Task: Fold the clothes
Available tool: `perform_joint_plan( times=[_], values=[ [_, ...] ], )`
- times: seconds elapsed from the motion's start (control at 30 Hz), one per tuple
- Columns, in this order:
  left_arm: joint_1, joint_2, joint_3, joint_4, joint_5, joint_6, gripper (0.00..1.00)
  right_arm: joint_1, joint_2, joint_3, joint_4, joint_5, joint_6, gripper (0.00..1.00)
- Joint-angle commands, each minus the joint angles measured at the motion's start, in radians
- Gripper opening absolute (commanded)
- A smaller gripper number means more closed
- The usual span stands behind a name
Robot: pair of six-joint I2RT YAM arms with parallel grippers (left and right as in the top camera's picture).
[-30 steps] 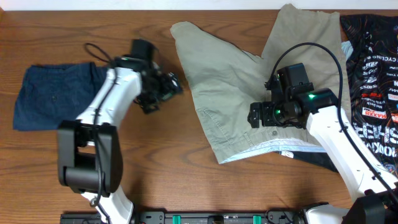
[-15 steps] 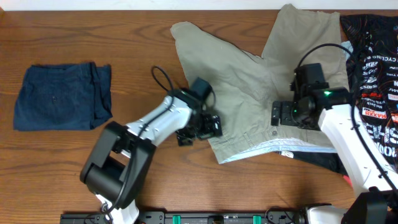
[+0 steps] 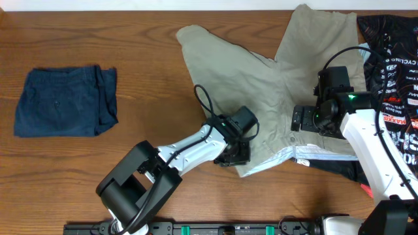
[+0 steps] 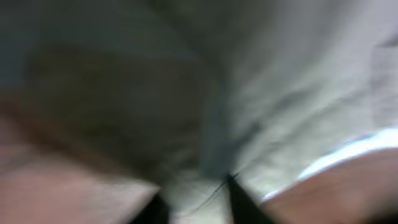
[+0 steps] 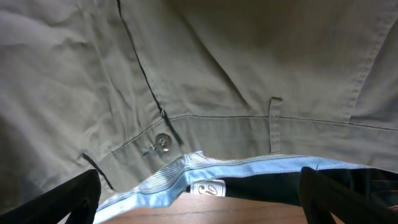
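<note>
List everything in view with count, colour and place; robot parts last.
khaki shorts: one, light beige, spread at centre-right, waistband nearest the robot.
navy shorts: one, dark blue, folded, far left.
printed garment: one, black with lettering, right edge, beside the khaki shorts.
table: one, brown wood, under everything.
left gripper: one, black, at the khaki shorts' near left corner; opening blurred.
right gripper: one, black, open over the waistband.

Black jersey point(image 3: 398, 46): white, red logos, unreadable. Label point(image 5: 207, 188) on black garment under khaki shorts point(image 5: 249, 62): script illegible.
</note>
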Motion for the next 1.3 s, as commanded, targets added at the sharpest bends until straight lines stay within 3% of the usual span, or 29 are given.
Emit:
perform_joint_plan(
  times=[0.0,0.1,0.27,0.47,0.5,0.53,0.57,0.6,0.67,0.77,0.97,1.27],
  values=[
    [0.022,0.014,-0.015,-0.068,-0.142,0.006,0.06,-0.025,-0.016,0.002,-0.007,0.011,0.001,0.99],
    [0.092,0.014,0.002,-0.2,-0.291,0.088,0.06,-0.026,-0.016,0.002,-0.013,0.012,0.001,0.99],
    [0.332,0.014,0.152,-0.451,-0.583,0.264,0.06,-0.026,-0.016,0.002,-0.01,0.011,0.002,0.99],
    [0.665,0.014,0.477,-0.557,-0.615,0.322,0.08,-0.026,-0.016,0.002,-0.008,0.011,0.002,0.99],
    [0.708,0.014,0.521,-0.563,-0.583,0.321,0.14,-0.026,-0.016,0.002,-0.009,0.011,0.002,0.99],
    [0.756,0.014,0.565,-0.565,-0.525,0.322,0.32,-0.026,-0.016,0.002,-0.009,0.011,0.002,0.99],
    [0.793,0.014,0.597,-0.569,-0.467,0.322,0.43,-0.026,-0.016,0.002,-0.009,0.011,0.002,0.99],
    [0.828,0.014,0.624,-0.578,-0.4,0.322,0.5,-0.026,-0.016,0.002,-0.009,0.011,0.002,0.99],
    [0.89,0.012,0.651,-0.604,-0.209,0.322,0.55,-0.026,-0.016,0.002,-0.007,0.011,0.002,0.99],
    [0.922,0.013,0.636,-0.664,-0.042,0.327,0.61,-0.026,-0.016,0.002,0.0,0.011,0.002,0.99],
    [0.861,0.013,0.554,-0.746,-0.04,0.373,0.73,-0.026,-0.016,0.002,0.004,0.011,0.002,0.99],
    [0.7,0.013,0.269,-0.595,-0.039,0.393,0.79,-0.026,-0.016,0.002,-0.004,0.011,0.002,0.99]
  ],
)
